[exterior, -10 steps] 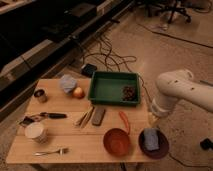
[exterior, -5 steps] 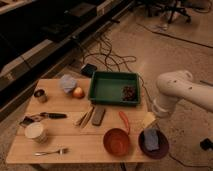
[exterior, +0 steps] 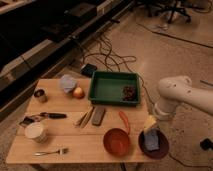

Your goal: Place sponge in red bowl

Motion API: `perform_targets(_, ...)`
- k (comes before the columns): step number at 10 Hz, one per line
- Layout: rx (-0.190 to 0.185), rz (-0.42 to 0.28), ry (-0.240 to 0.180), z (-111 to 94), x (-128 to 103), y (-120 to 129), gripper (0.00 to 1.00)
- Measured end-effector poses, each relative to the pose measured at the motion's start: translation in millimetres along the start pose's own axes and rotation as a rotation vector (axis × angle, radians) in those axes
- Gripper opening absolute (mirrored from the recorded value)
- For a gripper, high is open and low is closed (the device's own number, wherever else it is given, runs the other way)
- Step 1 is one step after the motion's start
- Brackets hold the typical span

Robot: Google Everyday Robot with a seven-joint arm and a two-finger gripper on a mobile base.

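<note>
The sponge [exterior: 151,141], a small blue-grey block, lies on a flat dark maroon plate [exterior: 161,150] at the table's front right corner. My gripper [exterior: 150,128], with yellowish fingers, hangs from the white arm [exterior: 176,95] directly over the sponge, its tips well above the sponge's top. The jaws stand open and hold nothing. The red bowl [exterior: 117,142] sits empty just left of the plate, near the front edge.
A green tray [exterior: 107,86] with a dark item [exterior: 130,93] stands at the back. An orange-red pepper [exterior: 124,121] lies between bowl and gripper. A dark slab [exterior: 98,114], chopsticks [exterior: 84,118], an apple [exterior: 78,92], a pale lump [exterior: 67,83], a can [exterior: 40,95], a white cup [exterior: 36,132] and a fork [exterior: 52,151] lie to the left.
My gripper has come down slightly toward the sponge on the plate. Nothing on the table has moved.
</note>
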Motion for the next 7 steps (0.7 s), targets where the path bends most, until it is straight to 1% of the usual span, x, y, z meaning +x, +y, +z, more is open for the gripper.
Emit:
perform_targets(2,-0.009,0.008,0.003,8,-2,0,0.8)
perform_targets(4,-0.035,0.001,0.0,13,-8,1,0.8)
perform_targets(5,-0.039,-0.001,-0.002,12,-10,1,0.8)
perform_targets(7,-0.037,-0.009,0.0,12,-17,0,0.8)
